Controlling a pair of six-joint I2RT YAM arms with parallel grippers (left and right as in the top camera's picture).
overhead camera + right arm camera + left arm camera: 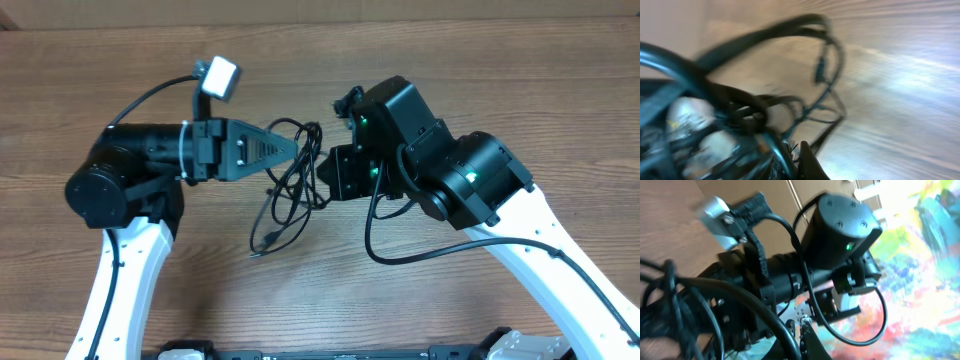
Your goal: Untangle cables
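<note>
The cables (290,195) are thin black cords in a loose tangle held above the wooden table between my two grippers, with one plug end at the front left (258,250). My left gripper (305,148) points right and is shut on a strand at the tangle's top. My right gripper (328,172) points left and is shut on strands at the tangle's right side. In the left wrist view a cable (740,292) runs across in front of the jaws (802,327). In the right wrist view, which is blurred, looped cables (790,27) hang in front of the jaws (797,150).
The right arm's thicker black wire (385,250) loops over the table beside the tangle. The left wrist camera (220,77) sticks out behind the left gripper. The right arm (840,225) fills the left wrist view. The wooden table (480,60) extends all round.
</note>
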